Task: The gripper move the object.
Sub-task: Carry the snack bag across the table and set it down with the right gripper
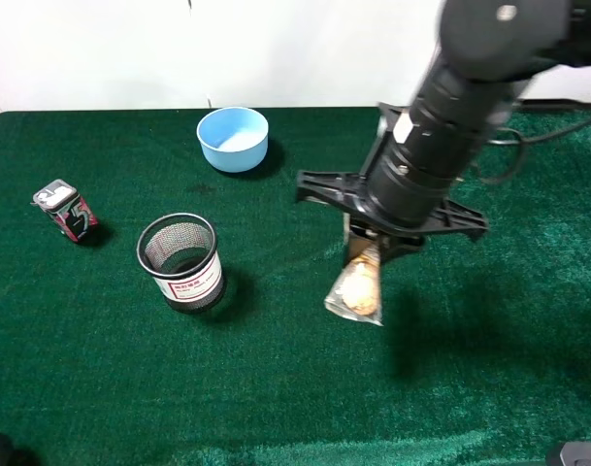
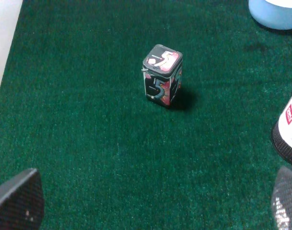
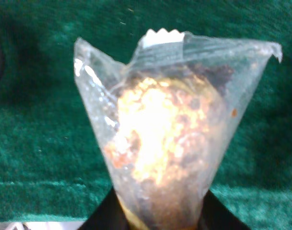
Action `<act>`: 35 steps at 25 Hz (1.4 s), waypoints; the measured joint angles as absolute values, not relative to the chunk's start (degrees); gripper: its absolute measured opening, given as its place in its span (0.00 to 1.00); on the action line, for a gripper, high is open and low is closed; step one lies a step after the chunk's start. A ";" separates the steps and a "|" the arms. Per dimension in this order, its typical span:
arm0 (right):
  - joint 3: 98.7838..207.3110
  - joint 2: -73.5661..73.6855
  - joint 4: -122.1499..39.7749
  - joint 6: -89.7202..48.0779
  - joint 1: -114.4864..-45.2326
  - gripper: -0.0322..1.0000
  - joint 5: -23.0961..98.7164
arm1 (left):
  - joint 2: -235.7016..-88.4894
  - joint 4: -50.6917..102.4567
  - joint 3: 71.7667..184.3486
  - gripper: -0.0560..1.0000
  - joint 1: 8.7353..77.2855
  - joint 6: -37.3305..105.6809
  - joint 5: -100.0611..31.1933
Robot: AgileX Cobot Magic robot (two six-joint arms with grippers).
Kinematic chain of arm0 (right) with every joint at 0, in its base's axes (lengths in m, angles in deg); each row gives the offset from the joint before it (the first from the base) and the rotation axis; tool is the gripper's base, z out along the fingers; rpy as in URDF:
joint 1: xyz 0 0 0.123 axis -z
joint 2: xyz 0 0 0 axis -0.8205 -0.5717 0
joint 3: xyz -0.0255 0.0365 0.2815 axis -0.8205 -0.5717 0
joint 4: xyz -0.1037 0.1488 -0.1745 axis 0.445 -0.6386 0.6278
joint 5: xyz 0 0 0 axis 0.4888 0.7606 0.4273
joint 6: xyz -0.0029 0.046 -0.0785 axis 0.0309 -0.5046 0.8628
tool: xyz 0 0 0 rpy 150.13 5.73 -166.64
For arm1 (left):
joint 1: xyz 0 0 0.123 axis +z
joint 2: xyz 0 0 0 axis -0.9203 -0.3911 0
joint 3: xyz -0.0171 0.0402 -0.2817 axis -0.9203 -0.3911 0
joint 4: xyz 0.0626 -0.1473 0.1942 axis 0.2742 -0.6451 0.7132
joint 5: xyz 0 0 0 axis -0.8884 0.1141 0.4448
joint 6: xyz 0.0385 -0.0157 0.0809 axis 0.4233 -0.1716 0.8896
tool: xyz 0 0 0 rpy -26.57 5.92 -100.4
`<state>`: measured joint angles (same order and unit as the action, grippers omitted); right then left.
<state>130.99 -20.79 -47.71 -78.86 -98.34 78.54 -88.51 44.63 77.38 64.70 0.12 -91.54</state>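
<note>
I see the object (image 3: 165,134) as a clear, crinkled packet, with one gold-wrapped ball glowing through it in the right wrist view. The right gripper (image 1: 373,243) is clamped on its upper end. From overhead, the packet hangs over the green cloth (image 1: 276,388), right of the mesh cup (image 1: 180,260). Only the left wrist view shows the left gripper (image 2: 150,211), jaws spread wide, facing the small can (image 2: 162,75).

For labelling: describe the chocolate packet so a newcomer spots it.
On the green felt table, look right of the black mesh cup, under the black arm. The clear plastic packet of gold-wrapped chocolates sits in the right end effector; nothing else is transparent or gold.
</note>
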 joint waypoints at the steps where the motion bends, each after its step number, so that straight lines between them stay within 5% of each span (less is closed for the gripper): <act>1: 132.20 -21.69 -47.46 -78.46 -98.96 0.16 78.54 | -88.51 44.63 77.38 0.96 64.70 0.12 -91.54; 35: 138.64 -36.20 -52.58 -66.07 -105.55 0.16 63.09 | -88.51 44.63 77.38 0.96 64.70 0.12 -91.54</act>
<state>138.64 -36.20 -52.58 -66.07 -105.55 63.09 -88.51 44.63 77.38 64.70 0.12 -91.54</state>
